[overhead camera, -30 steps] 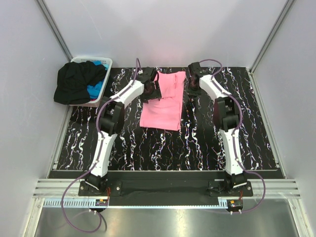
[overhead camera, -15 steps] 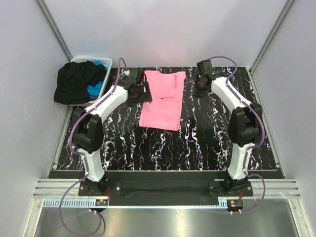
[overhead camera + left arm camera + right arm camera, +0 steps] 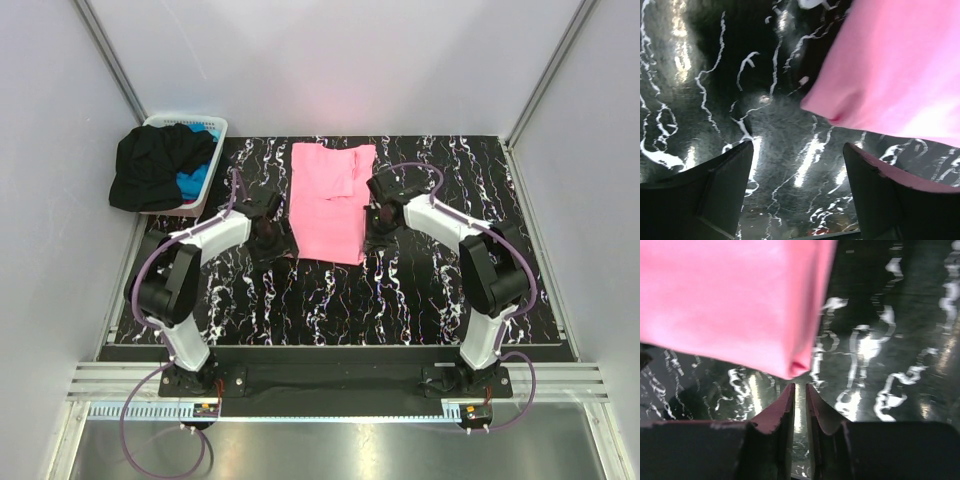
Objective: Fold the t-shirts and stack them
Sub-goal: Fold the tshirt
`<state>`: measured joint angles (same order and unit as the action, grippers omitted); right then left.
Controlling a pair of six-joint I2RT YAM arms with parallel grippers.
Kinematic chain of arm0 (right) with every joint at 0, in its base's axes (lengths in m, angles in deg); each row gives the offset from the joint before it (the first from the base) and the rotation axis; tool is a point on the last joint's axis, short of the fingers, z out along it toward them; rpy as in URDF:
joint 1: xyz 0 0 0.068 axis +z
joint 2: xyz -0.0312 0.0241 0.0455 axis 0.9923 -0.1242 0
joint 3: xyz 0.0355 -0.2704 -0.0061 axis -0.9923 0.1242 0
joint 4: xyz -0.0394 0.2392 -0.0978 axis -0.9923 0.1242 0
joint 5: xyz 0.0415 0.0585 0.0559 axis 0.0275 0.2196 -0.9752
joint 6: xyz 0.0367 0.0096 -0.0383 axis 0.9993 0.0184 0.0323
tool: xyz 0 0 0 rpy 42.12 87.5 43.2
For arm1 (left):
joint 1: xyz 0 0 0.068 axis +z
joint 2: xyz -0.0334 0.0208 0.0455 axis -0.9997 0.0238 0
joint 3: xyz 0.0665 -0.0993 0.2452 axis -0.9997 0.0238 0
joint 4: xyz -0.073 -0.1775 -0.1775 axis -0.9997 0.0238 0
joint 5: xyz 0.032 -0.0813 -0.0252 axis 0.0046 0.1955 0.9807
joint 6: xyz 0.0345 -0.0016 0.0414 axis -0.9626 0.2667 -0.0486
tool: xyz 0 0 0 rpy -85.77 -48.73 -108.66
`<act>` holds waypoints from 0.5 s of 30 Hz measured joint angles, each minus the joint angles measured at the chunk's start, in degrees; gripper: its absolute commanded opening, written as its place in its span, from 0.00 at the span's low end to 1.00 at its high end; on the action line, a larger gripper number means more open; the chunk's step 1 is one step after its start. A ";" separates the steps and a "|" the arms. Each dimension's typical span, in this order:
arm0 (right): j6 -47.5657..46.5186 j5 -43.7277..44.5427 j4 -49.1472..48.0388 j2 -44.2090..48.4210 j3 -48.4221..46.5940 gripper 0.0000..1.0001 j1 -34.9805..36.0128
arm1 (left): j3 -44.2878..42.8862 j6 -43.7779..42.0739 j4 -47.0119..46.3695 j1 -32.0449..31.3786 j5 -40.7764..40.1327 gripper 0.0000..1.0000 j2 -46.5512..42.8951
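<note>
Folded pink t-shirt [image 3: 328, 205], left pincer [image 3: 797, 170] spread near its corner, right pincer [image 3: 799, 392] barely parted, empty

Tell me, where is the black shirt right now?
In the top view the black t-shirt is heaped over the white basket at the far left corner of the table, with the blue t-shirt peeking out beside it.

Marbled table [image 3: 400, 290] bears pink t-shirt [image 3: 325, 205]
</note>
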<state>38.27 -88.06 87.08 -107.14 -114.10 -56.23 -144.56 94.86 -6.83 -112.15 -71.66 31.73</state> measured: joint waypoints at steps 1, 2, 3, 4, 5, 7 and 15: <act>0.11 -0.35 -0.79 0.02 0.00 0.20 0.92 | 0.02 0.24 -0.70 0.00 0.13 0.74 -0.26; 0.20 -0.63 -1.40 0.02 0.00 0.20 1.81 | 0.02 0.46 -1.44 0.00 0.17 0.70 -0.57; 0.22 -0.74 -1.75 0.02 0.00 0.20 2.38 | 0.02 0.63 -2.16 0.00 0.17 0.69 -0.83; 0.24 -0.79 -2.12 0.02 -0.02 0.20 2.97 | 0.02 0.70 -2.67 0.00 0.17 0.66 -0.98; 0.24 -0.83 -2.49 0.00 0.00 0.19 3.34 | 0.02 0.76 -3.23 0.00 0.17 0.61 -1.11; 0.26 -1.18 -2.99 -0.07 -0.04 0.18 3.54 | 0.13 0.90 -4.44 0.02 0.15 0.58 -1.22; 0.20 -2.23 -4.20 -2.45 -1.05 0.17 3.48 | 7.23 1.84 -12.37 2.05 0.13 0.48 -3.13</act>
<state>38.47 -90.29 82.88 -109.59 -115.15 -52.76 -137.33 96.70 -19.20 -110.09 -71.53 28.61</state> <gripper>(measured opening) 0.174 0.491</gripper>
